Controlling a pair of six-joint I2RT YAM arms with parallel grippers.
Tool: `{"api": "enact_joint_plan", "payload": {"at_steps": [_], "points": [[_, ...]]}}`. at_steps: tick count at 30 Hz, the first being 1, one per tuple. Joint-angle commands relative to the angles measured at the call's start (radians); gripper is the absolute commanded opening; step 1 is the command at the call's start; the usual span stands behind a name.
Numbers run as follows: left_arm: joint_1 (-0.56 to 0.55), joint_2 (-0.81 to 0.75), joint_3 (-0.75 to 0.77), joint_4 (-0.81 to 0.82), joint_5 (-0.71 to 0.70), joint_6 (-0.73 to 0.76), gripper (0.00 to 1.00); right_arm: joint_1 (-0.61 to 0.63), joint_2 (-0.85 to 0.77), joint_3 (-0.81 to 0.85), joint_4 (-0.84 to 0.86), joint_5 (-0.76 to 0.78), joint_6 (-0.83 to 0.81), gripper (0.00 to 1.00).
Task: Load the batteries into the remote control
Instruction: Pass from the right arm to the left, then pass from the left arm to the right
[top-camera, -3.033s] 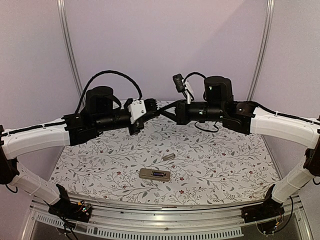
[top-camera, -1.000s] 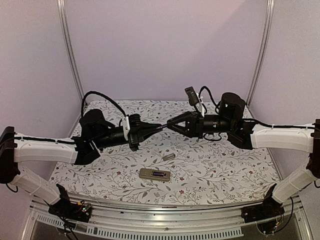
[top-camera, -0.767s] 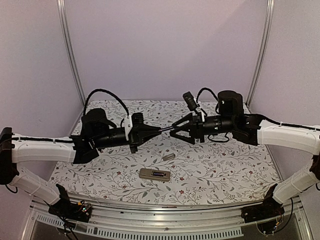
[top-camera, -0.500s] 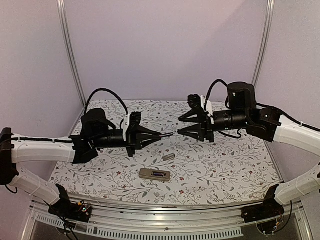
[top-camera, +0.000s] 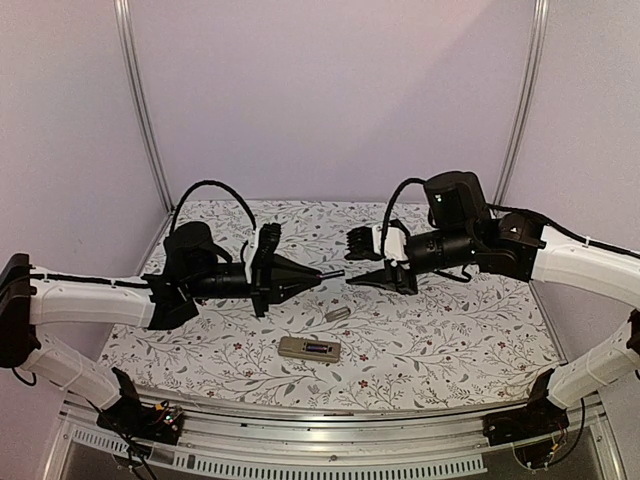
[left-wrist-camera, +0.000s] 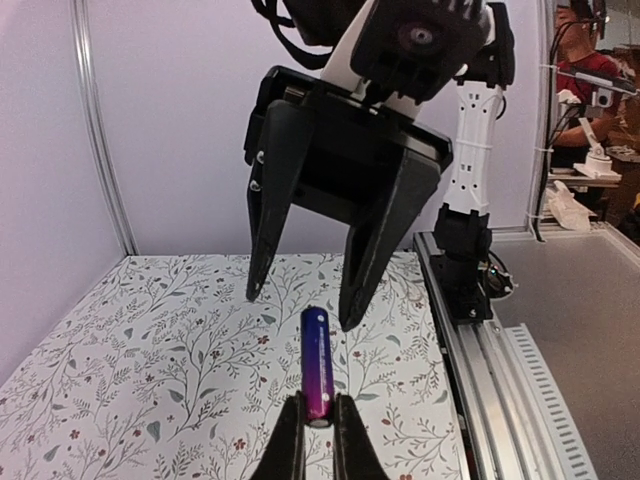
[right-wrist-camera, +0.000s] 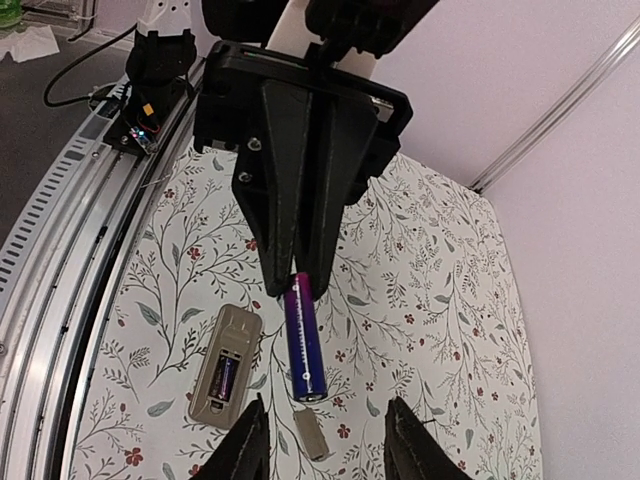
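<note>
One battery (left-wrist-camera: 317, 365) hangs in the air above the table (top-camera: 450, 330), pinched at one end by the left gripper (left-wrist-camera: 317, 415). Its free end points at the right gripper (left-wrist-camera: 300, 308), whose jaws are spread just beyond it, not touching. The remote (top-camera: 310, 348) lies back-up below with a second battery (right-wrist-camera: 226, 376) in its recess, and a grey cover (top-camera: 338, 314) lies near.

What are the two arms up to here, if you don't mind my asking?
The left gripper is shut on one end of a battery, holding it in mid-air towards the right gripper, whose jaws stand open just off its free end. Below on the table lies the remote control, back up, a second battery already in its recess, the small cover beside it.
</note>
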Motion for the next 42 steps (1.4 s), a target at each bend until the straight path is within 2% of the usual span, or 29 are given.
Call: {"api": "enact_joint_plan", "payload": {"at_steps": [1,13,20,23,24,26,27,31,35,38,42], "points": [[0.011,0.021,-0.012,0.062,0.018,-0.03,0.0,0.017,0.013,-0.006,0.03,-0.012,-0.002,0.36],[0.01,0.032,0.003,0.059,0.021,-0.034,0.0,0.023,0.037,-0.01,0.062,-0.043,0.019,0.17],[0.01,0.037,0.002,0.059,0.02,-0.041,0.0,0.023,0.033,-0.021,0.06,-0.044,0.039,0.01],[0.01,0.04,-0.005,0.059,0.012,-0.035,0.01,0.023,0.031,-0.029,0.058,-0.033,0.054,0.0],[0.01,0.04,-0.009,0.046,0.003,-0.023,0.21,0.023,0.031,-0.034,0.054,-0.024,0.06,0.0],[0.012,0.036,-0.01,-0.043,-0.004,0.081,0.85,0.021,0.037,-0.043,0.038,-0.008,0.079,0.0],[0.015,0.029,-0.013,-0.101,-0.006,0.136,0.91,0.018,0.045,-0.051,0.027,0.001,0.085,0.0],[0.058,-0.019,-0.033,-0.389,0.035,0.404,0.92,0.0,0.076,-0.11,-0.002,0.006,0.146,0.0],[0.095,-0.006,-0.053,-0.616,0.055,0.612,0.87,-0.008,0.132,-0.163,0.035,-0.028,0.273,0.0],[0.086,0.081,-0.04,-0.62,-0.007,0.584,0.79,-0.008,0.215,-0.142,0.039,-0.018,0.36,0.0],[0.081,0.156,-0.039,-0.528,-0.027,0.483,0.82,-0.006,0.318,-0.091,0.052,-0.006,0.421,0.0]]}}
